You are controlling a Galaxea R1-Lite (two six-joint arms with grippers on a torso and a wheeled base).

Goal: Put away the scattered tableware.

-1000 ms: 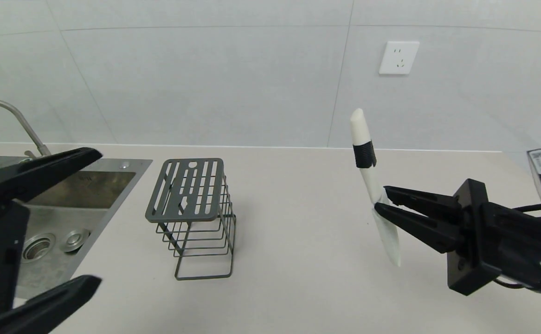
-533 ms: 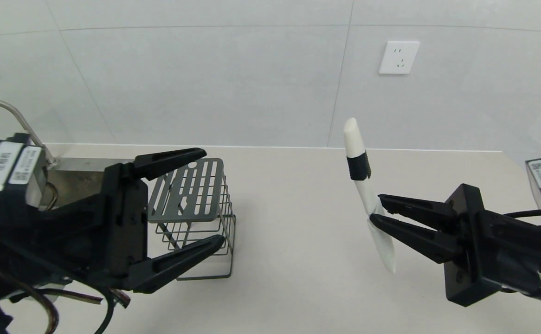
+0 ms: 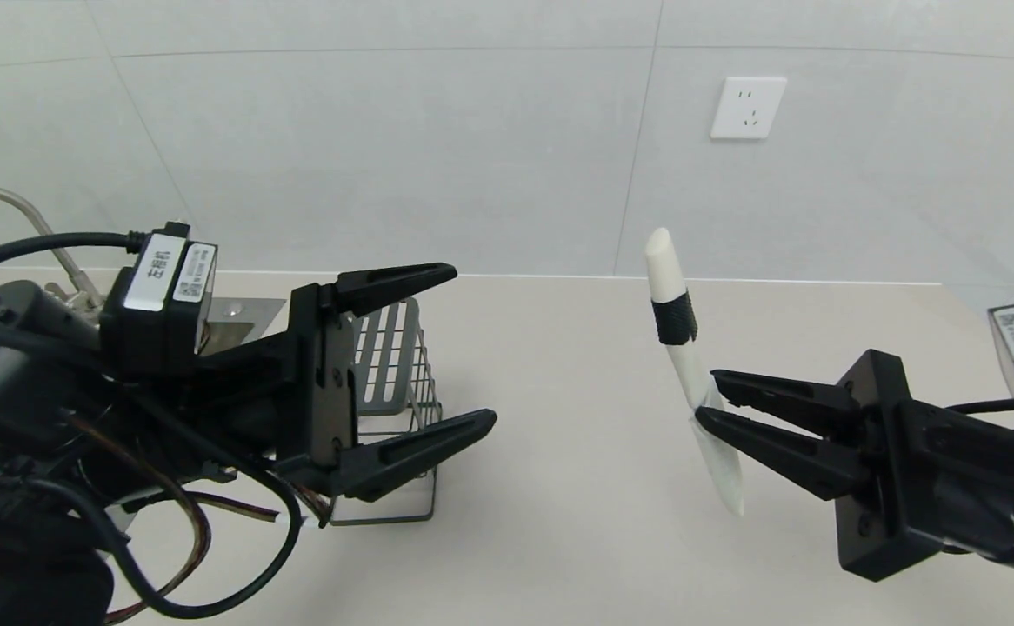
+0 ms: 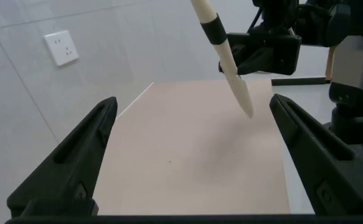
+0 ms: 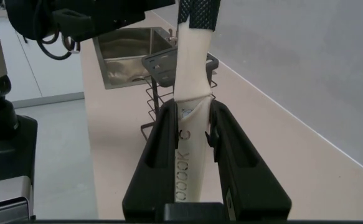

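Observation:
A white knife (image 3: 686,361) with a black band on its handle stands tilted above the counter, blade tip down. My right gripper (image 3: 707,396) is shut on it where handle meets blade, as the right wrist view shows (image 5: 193,109) with the knife (image 5: 190,74) between the pads. My left gripper (image 3: 472,346) hangs open and holds nothing, in front of the grey wire cutlery rack (image 3: 390,365) and to the knife's left. In the left wrist view the left gripper (image 4: 193,102) faces the knife (image 4: 228,59) across bare counter.
The steel sink (image 3: 246,306) with its faucet (image 3: 3,204) lies at the left, mostly behind my left arm. A wall outlet (image 3: 748,107) is on the tiled wall. Beige counter (image 3: 559,487) stretches between the rack and the knife.
My left arm has swung in from the far left to stand in front of the rack, fingers still open. The right gripper and knife have shifted slightly left and down.

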